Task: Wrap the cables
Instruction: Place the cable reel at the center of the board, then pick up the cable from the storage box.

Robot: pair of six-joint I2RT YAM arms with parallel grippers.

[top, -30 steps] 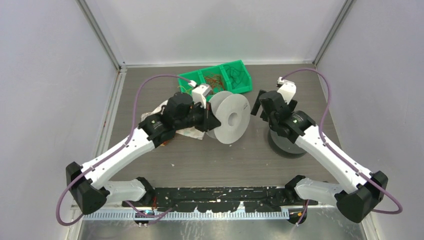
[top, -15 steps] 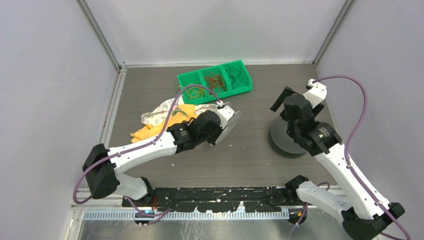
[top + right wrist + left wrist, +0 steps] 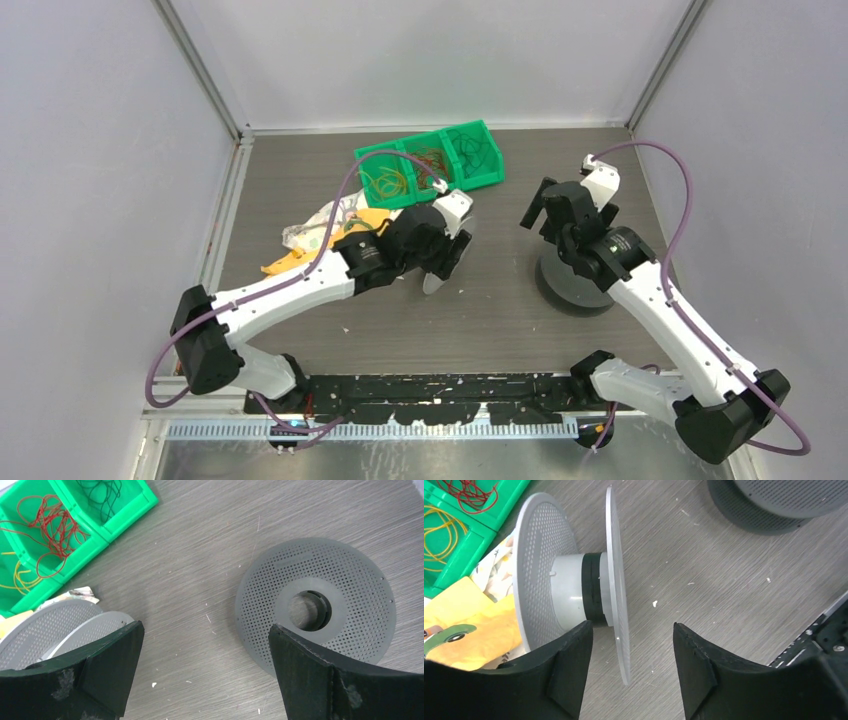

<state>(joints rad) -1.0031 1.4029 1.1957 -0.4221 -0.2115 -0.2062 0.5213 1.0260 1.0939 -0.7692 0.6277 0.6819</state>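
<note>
Inside green bin point(image 3: 142, 501), cables point(image 3: 45, 525), spool point(image 3: 569, 595) nearby

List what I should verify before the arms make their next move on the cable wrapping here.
1. Left jaws open: ok, straddling one flange of the light grey spool.
2. Right jaws open and empty: ok.
3. Light grey spool steady: cannot tell; it rests on its flange rims and might roll.
4. Dark grey spool flat on the table: ok.
5. Cables in hand: not ok; the visible ones lie in the green bin.
</note>
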